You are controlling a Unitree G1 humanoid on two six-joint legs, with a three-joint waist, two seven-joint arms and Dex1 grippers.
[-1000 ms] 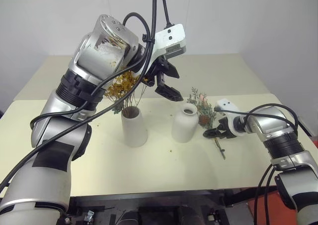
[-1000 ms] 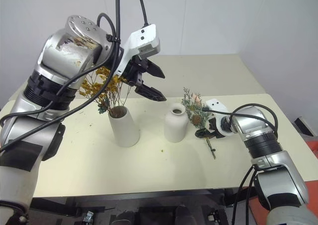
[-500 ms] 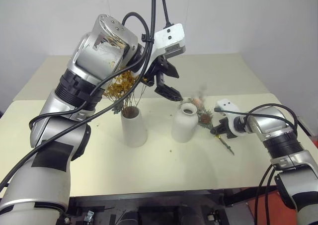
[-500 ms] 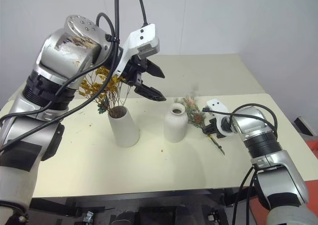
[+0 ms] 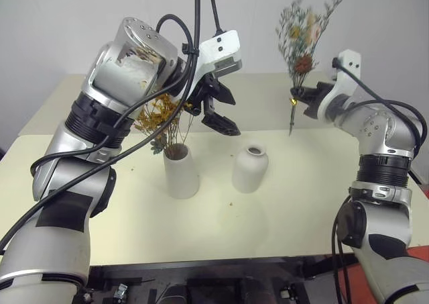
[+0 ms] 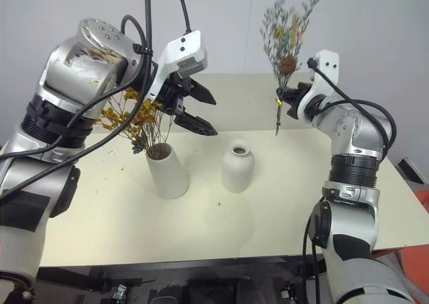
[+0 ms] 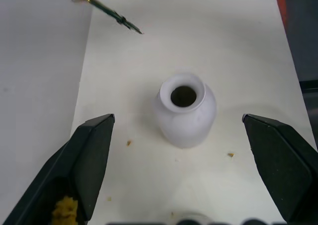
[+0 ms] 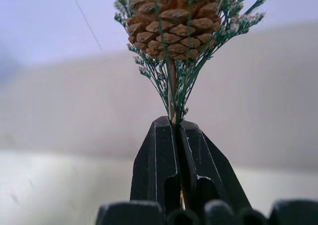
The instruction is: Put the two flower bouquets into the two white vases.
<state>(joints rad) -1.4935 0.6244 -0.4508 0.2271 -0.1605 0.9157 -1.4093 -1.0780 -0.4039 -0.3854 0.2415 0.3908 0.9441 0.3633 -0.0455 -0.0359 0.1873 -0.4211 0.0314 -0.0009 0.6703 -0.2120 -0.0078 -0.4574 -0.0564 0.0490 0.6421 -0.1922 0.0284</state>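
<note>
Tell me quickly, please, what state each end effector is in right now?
Left end effector: open, holding nothing.
Right end effector: closed on the grey-green bouquet, gripping its stems.

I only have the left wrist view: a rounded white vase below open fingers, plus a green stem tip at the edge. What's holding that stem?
Observer: The right end effector, shut on the grey-green pinecone bouquet, upright above the table.
Operator: Is the bouquet over the vase?
Observer: No, it hangs off to the robot's right of the rounded white narrow-necked vase.
Operator: Yellow bunch done?
Observer: Yes, the mustard-yellow dried bouquet stands in the tapered white cone vase.
Operator: Left holding anything?
Observer: No, the left end effector is open, above and between the vases.
</note>
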